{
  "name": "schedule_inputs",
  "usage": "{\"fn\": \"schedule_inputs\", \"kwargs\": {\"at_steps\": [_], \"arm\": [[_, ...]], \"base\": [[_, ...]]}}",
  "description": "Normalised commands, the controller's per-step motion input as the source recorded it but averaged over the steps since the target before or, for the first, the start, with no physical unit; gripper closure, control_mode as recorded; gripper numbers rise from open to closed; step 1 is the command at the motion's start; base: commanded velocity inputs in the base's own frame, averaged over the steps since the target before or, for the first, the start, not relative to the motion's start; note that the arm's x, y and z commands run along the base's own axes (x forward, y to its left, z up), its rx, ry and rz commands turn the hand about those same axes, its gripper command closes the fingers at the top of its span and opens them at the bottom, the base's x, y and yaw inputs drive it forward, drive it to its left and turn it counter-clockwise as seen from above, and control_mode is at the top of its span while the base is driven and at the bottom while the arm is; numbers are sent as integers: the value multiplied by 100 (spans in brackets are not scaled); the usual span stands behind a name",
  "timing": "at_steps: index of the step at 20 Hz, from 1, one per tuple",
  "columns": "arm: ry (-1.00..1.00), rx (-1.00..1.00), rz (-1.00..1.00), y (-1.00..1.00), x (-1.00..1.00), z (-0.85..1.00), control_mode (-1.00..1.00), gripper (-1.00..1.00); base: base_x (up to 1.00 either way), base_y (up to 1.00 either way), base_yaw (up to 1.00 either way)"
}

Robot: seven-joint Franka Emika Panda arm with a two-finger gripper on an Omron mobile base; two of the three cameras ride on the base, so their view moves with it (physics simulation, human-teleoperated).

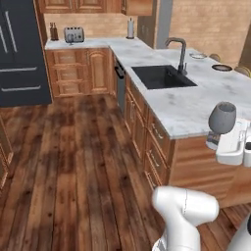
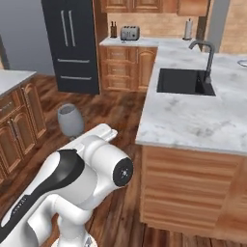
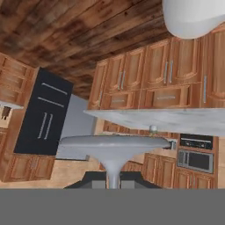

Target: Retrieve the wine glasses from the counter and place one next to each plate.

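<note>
Fingers [image 3: 113,183] pinch the stem of your solid grey wine glass [image 1: 222,117], so it rides upright in the air. Your two small round plates [image 1: 221,67] sit far ahead across the long marble worktop [image 1: 196,105].

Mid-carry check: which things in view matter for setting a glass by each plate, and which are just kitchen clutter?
Job: wine glass held in the shut tool; dark plate and pale plate on the island top.
Clutter: toaster, paper towel roll, sink, tap, fridge.
</note>
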Motion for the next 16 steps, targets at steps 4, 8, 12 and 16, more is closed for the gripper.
{"fn": "schedule_inputs", "kwargs": {"at_steps": [4, 8, 12, 16], "arm": [[0, 0, 0, 0, 0, 0, 100, 100], [0, 0, 0, 0, 0, 0, 100, 100], [0, 0, 0, 0, 0, 0, 100, 100], [0, 0, 0, 0, 0, 0, 100, 100]], "base": [[-20, -100, 43], [-12, -100, 24], [-58, -100, 2], [-38, -100, 0]]}}
